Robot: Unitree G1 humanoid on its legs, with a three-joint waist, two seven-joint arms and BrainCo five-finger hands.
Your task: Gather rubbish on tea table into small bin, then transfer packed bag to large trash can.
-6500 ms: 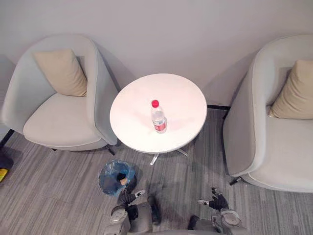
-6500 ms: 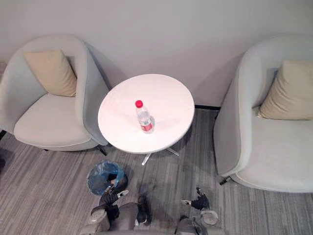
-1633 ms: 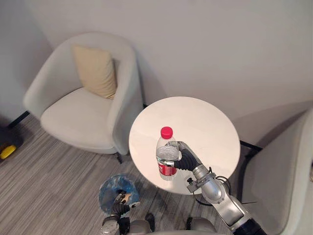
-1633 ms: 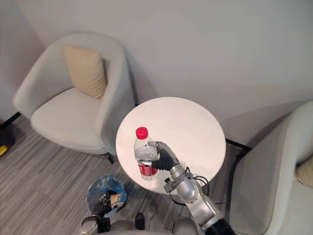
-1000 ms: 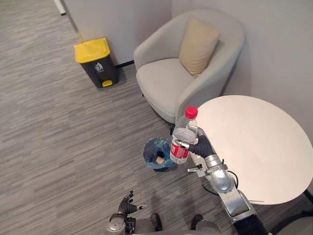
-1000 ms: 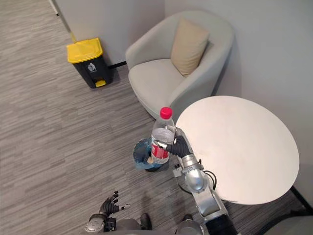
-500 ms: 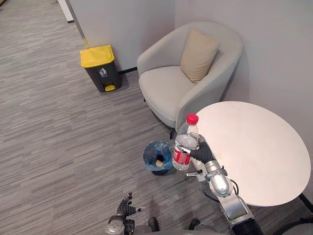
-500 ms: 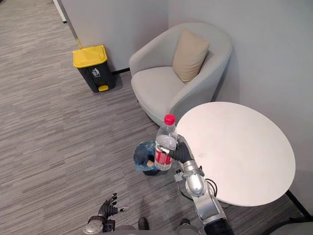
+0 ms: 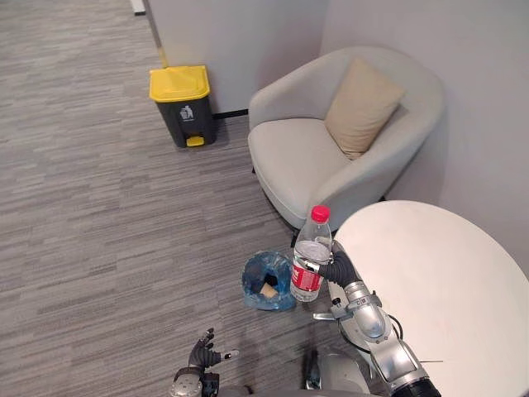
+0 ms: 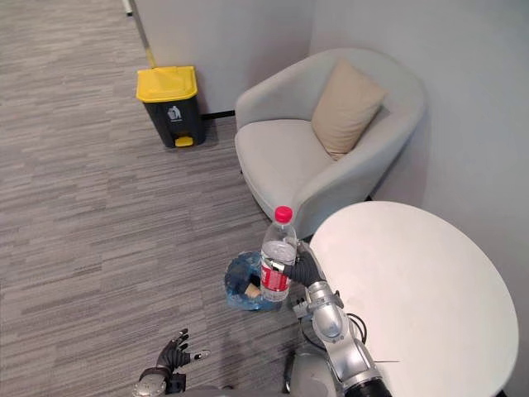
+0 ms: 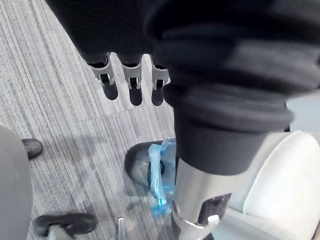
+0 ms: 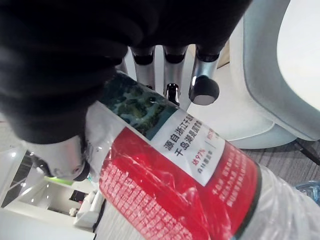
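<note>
Grey carpet, right hand clamped round bottle near small bin, left hand relaxed.

Small bin hemmed in: armchair at 1 o'clock, tea table rim at 3. Floor open from 7 to 11 o'clock, large trash can standing at 11.

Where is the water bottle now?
In the eye views, the bottle is upright in the robot's right hand, held in the air between the white table and the small bin on the floor.
</note>
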